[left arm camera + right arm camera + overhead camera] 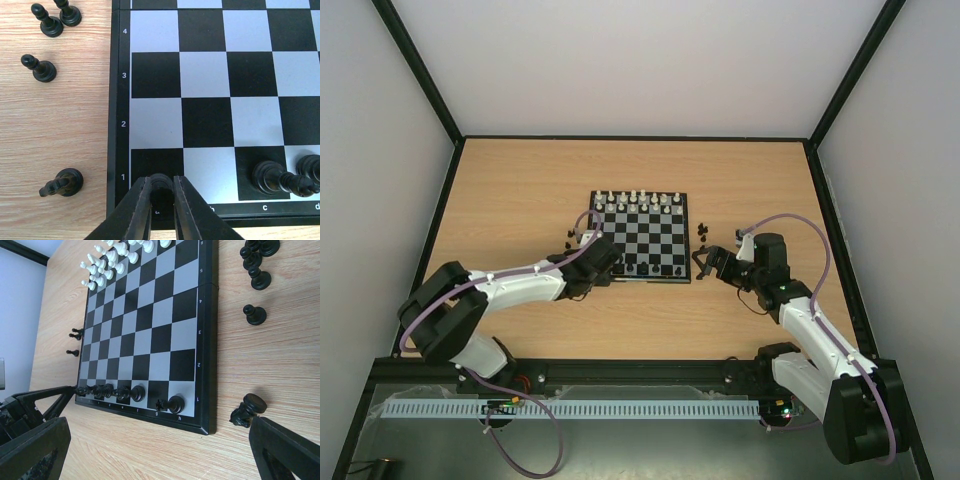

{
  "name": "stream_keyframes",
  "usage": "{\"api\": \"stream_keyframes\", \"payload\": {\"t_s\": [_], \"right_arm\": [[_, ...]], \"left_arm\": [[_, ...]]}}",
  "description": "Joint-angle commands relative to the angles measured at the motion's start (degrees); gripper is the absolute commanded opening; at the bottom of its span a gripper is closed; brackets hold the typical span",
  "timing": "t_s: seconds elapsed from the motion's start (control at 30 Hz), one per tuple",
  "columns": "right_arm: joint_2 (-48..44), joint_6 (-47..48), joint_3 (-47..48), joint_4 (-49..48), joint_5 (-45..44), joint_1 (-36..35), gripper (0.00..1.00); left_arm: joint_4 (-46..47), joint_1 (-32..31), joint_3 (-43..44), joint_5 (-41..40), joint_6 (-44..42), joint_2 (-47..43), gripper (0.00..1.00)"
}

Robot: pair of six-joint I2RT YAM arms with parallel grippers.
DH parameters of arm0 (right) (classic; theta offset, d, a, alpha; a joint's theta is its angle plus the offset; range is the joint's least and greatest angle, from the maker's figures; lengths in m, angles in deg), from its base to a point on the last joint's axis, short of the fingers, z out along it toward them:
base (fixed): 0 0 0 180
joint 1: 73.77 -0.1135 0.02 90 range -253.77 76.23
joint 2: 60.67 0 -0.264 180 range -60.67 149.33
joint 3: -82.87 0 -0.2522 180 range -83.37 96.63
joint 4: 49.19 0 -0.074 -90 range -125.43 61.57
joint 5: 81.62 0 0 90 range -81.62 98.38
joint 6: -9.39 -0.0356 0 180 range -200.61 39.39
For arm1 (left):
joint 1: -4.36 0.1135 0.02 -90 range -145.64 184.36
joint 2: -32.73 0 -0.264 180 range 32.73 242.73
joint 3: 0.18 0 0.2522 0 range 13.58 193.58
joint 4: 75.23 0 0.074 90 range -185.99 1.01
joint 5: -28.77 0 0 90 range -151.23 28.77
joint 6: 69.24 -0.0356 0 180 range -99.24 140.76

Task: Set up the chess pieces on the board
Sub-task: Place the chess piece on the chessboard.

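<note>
Left gripper [161,181] pinching black piece [161,188], upright

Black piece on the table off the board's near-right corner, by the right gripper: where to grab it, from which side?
From above, at the narrow body beside the round base. The black piece seems to lie tipped over, base turned away from the board, so close across its length. The open right gripper is nearest.
</note>
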Motion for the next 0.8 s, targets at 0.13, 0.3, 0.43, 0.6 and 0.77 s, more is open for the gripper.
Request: {"api": "stream_keyframes", "payload": {"t_s": [0.13,0.3,0.43,0.6,0.77], "right_arm": [[0.05,-0.02,-0.72,-0.36,1.25,0.17,0.98],[0.12,-0.08,-0.8,-0.47,1.31,0.19,0.99],[0.14,-0.06,-0.88,-0.55,1.25,0.15,0.99],[0.06,-0.02,-0.81,-0.3,1.16,0.17,0.99],[-0.2,0.22,-0.56,0.68,0.42,0.2,0.99]], "left_arm": [[-0.23,-0.28,0.72,-1.37,0.3,0.2,0.25],[-1.08,-0.21,0.81,-1.46,0.53,-1.26,0.37],[-2.44,-0.3,1.08,-1.99,0.61,-4.32,0.45],[-5.47,-0.39,1.92,-3.73,0.12,-10.93,0.53],[-9.49,-0.45,1.68,-6.71,-0.62,-19.91,0.74]]}}
